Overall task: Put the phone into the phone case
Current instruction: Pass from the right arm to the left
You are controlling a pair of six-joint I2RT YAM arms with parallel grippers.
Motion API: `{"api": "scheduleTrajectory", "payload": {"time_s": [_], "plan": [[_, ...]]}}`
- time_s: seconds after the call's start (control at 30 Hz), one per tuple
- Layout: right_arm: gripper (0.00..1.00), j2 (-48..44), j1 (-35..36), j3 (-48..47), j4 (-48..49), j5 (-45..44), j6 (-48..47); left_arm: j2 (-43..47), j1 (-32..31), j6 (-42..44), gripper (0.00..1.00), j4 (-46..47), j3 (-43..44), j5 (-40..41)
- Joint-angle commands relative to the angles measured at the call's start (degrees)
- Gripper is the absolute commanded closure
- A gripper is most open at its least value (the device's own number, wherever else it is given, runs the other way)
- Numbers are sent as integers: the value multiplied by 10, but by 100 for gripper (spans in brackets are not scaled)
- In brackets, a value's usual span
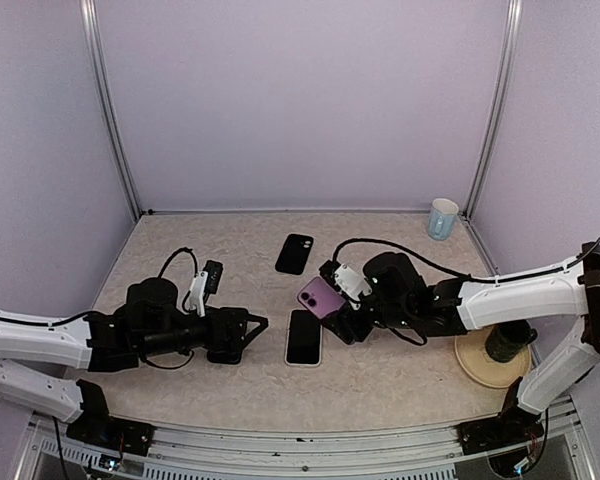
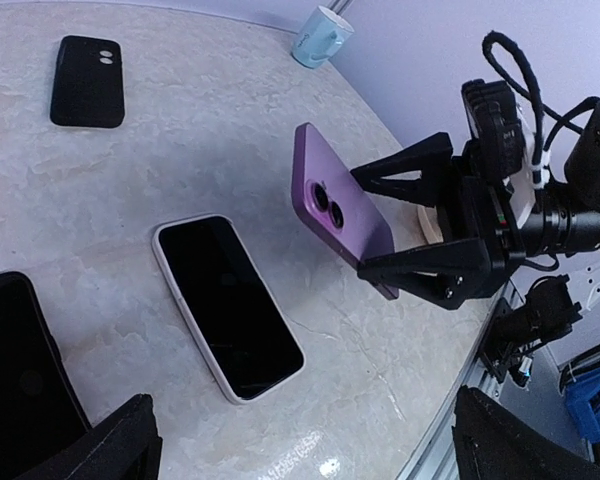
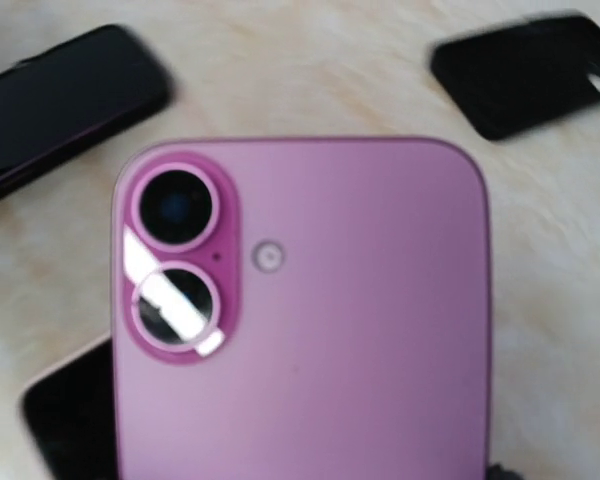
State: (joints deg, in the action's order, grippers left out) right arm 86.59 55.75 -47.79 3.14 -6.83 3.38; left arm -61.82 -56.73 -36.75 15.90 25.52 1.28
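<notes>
Two claws, two states. My right claw (image 2: 385, 225) is clamped, part-open, on the lower end of the purple phone (image 3: 310, 320). It holds the phone tilted in the air over the middle of the table (image 1: 400, 380), back side (two lenses) turned toward my left arm. My left claw (image 1: 252, 333) gapes wide with nothing in it, raised over the table left of the middle. Just right of it a second phone (image 1: 304, 337) lies screen-up. The black case (image 1: 295, 253) lies flat nearer the back edge, apart from the phone.

Marbled table (image 1: 380, 400) w/ black case (image 1: 295, 253), screen-up phone (image 1: 304, 337), mug (image 1: 443, 218) (far-right corner), tan plate (image 1: 475, 363)
</notes>
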Motion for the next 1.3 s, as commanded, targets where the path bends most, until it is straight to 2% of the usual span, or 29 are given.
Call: {"api": "scheduleTrajectory", "payload": {"time_s": [0.0,0.37,0.5,0.63,0.73,0.87,1.1,1.2,1.27], "plan": [[36,-30,46,16,60,-38,-53,-14,12,5,1,24,21,-53],[35,-14,160,16,107,-123,-125,-31,26,-14,4,37,29,-107],[35,-21,162,6,101,-73,-113,-32,25,30,4,28,27,-118],[35,-31,162,-2,89,-44,-110,4,25,58,1,66,-10,-127],[36,-36,165,-11,74,-50,-115,13,26,65,1,51,-4,-130],[36,-36,172,-13,71,-77,-131,-21,26,53,2,31,24,-143],[36,-25,200,-17,80,-127,-158,-72,26,29,9,44,51,-173],[35,-18,212,-17,86,-146,-167,-79,26,22,16,53,57,-183],[35,-14,217,-18,90,-163,-171,-85,26,16,23,61,60,-193]]}}
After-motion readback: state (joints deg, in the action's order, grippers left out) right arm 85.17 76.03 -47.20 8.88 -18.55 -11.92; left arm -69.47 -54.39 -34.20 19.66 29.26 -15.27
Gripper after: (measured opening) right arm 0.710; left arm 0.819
